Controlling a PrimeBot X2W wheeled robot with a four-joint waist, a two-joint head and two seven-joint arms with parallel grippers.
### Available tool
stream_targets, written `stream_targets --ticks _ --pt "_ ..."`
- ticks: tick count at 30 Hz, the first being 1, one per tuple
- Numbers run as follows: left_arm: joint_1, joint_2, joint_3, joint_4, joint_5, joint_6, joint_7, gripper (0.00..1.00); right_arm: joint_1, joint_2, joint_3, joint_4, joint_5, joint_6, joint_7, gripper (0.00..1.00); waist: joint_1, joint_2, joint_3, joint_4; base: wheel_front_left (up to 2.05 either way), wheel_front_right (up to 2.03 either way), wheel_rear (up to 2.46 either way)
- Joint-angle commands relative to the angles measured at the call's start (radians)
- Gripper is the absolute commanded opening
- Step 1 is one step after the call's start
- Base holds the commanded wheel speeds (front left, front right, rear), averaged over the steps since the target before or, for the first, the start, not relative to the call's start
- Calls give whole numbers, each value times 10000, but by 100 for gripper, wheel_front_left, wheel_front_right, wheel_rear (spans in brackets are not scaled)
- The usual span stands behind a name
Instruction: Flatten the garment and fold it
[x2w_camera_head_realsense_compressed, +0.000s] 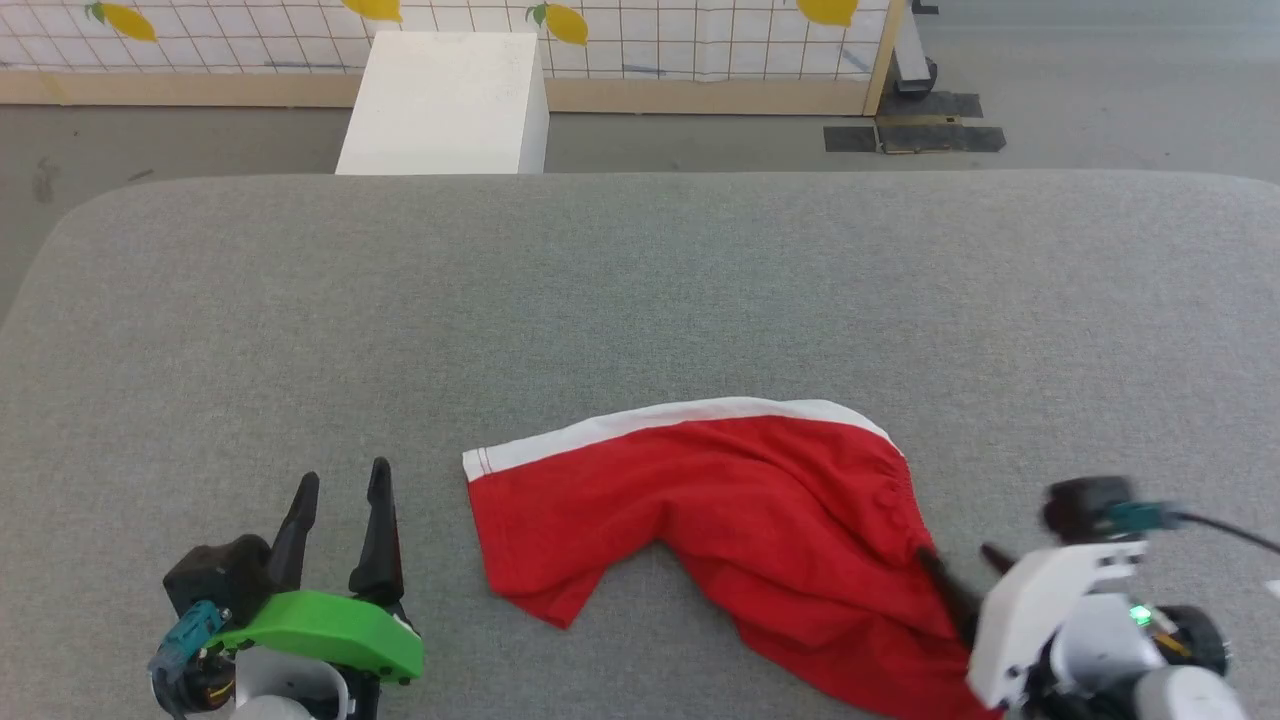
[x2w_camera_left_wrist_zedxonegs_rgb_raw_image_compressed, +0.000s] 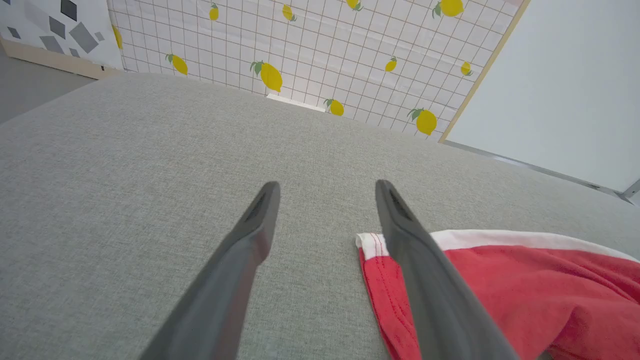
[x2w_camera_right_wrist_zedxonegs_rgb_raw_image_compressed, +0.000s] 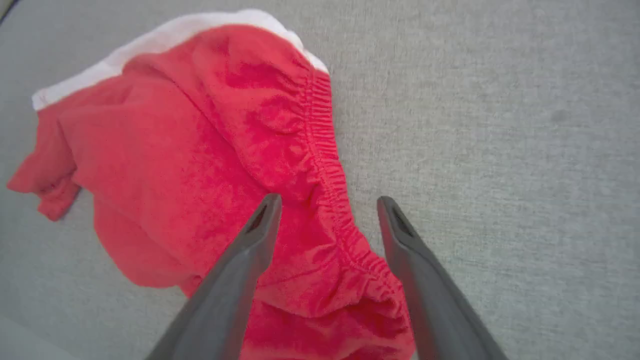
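- Bright red soft fabric shorts with white trim (x2w_camera_head_realsense_compressed: 720, 510) lie rumpled on a wide grey woven-cloth surface with rounded corners (x2w_camera_head_realsense_compressed: 640, 290), in its near half and to the right of the middle.
- A white stripe (x2w_camera_head_realsense_compressed: 680, 420) runs along the shorts' far edge. The gathered elastic waistband (x2w_camera_right_wrist_zedxonegs_rgb_raw_image_compressed: 325, 150) faces the robot's right, and a white-edged leg hem (x2w_camera_left_wrist_zedxonegs_rgb_raw_image_compressed: 372, 242) faces its left.
- The cloth is not flat: folds bunch below the waistband, and one leg is partly tucked under at the near left.
- The left gripper (x2w_camera_head_realsense_compressed: 344, 473), with two long dark fingers above a green wrist cover (x2w_camera_head_realsense_compressed: 320, 630), is at the lower left of the head view, just beside the hem end of the shorts. Its jaws stand apart with nothing between them.
- In the left wrist view one finger crosses in front of the hem corner; whether it touches the cloth cannot be told.
- The right gripper (x2w_camera_right_wrist_zedxonegs_rgb_raw_image_compressed: 328, 199) is at the waistband end, its jaws apart, with the gathered band between the fingers in the wrist view. Contact with the cloth cannot be told, and the head view shows this gripper blurred.
- Beyond the surface, a white rectangular box (x2w_camera_head_realsense_compressed: 445, 100) stands on a grey floor (x2w_camera_head_realsense_compressed: 1100, 100) before a white grid-patterned panel printed with yellow lemons (x2w_camera_head_realsense_compressed: 680, 40).
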Motion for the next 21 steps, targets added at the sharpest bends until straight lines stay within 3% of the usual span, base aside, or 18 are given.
stream_targets --ticks 1,5,9,15,21 --pt "130 52 -2 32 -68 88 25 100 27 -4 -207 -285 295 -13 -247 100 0 0 -7 -5 0 0 0" --pt "194 75 44 -36 -125 136 12 100 -364 -4 -595 -838 562 -13 -560 100 0 0 107 -73 0 0 0" --pt "44 107 -32 -97 -140 74 43 100 -1290 -4 -399 -579 -420 -13 -238 100 0 0 410 -11 0 0 0" --pt "-372 138 -187 -56 -143 -85 31 100 -2876 -4 578 1080 -1930 -13 442 100 0 0 902 222 0 0 0" --pt "-655 149 -271 136 -185 -197 -17 100 -3717 -4 896 2680 -2450 -13 515 100 0 0 1206 496 0 0 0"
